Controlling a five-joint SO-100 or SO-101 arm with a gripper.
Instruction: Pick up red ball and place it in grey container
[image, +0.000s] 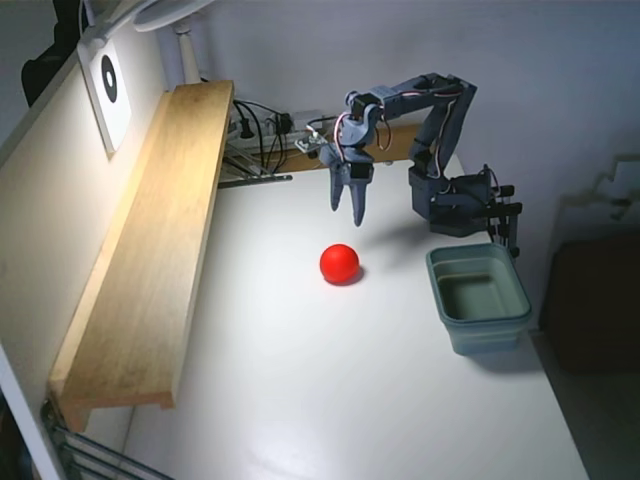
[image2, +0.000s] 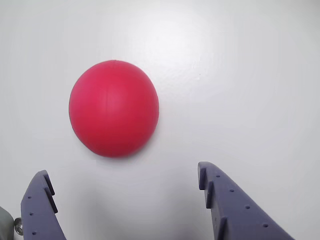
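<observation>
The red ball (image: 339, 263) rests on the white table, left of the grey container (image: 479, 297), which stands empty near the table's right edge. My gripper (image: 348, 214) hangs pointing down, above and just behind the ball, not touching it. In the wrist view the red ball (image2: 114, 108) lies ahead of the gripper (image2: 122, 177), slightly left of centre. Both blue fingertips (image2: 209, 175) are spread wide with nothing between them, so the gripper is open.
A long wooden shelf (image: 150, 250) runs along the left side of the table. The arm's base (image: 460, 200) is clamped behind the container, with cables (image: 265, 135) at the back. A dark object (image: 595, 300) sits beyond the table's right edge.
</observation>
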